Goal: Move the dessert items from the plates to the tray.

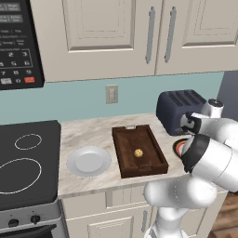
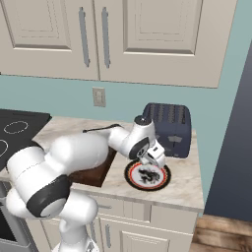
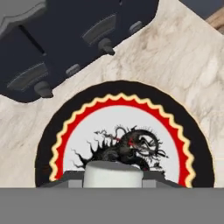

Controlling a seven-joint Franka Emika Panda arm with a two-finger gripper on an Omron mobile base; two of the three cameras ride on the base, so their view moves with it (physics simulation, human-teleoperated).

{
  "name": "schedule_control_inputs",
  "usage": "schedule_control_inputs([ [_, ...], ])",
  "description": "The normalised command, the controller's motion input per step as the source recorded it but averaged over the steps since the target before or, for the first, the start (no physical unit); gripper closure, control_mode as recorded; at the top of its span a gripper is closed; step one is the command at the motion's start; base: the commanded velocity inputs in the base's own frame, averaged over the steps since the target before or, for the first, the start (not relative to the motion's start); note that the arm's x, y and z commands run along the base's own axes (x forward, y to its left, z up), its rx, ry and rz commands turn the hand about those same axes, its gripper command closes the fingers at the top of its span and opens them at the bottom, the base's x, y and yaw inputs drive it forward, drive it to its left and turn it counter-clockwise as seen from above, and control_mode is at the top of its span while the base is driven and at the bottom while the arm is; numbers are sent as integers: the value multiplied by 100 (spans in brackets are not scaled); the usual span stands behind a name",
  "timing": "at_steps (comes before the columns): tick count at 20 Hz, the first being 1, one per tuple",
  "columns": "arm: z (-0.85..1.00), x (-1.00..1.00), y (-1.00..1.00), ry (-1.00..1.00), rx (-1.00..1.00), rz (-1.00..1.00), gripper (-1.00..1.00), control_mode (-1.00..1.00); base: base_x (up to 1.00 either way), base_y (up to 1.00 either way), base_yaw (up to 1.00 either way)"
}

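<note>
— Left base view: what lies on the tabletop (image 1: 88, 132)?
— Tray (image 1: 125, 153) holding the cookie ball (image 1: 138, 153); grey plate (image 1: 89, 161) beside it.
— And the end effector (image 2: 156, 158)?
— Over the red-rimmed plate (image 2: 146, 175), clamped on the white piece (image 3: 113, 175).

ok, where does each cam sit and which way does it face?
Left base view: behind-left of the arm, facing the tray with the cookie, grey plate; arm at lower right.
Right base view: behind-right, facing the red-rimmed plate, claw above it; arm at lower left.
Hand view: looks down at that plate, white piece.
Both base views share the toaster.
</note>
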Motion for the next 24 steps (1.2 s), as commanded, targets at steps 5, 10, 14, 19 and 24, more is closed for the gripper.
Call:
schedule_control_inputs([
  [5, 43, 25, 91, 0, 0, 0, 100, -100, 0, 0, 0],
  [10, 3, 30, 100, -1, 0, 0, 100, -100, 0, 0, 0],
  [14, 0, 15, 100, -1, 0, 0, 100, -100, 0, 0, 0],
  [19, 0, 9, 89, 0, 10, 0, 100, -100, 0, 0, 0],
  [24, -12, 13, 44, -2, 10, 0, 100, -100, 0, 0, 0],
])
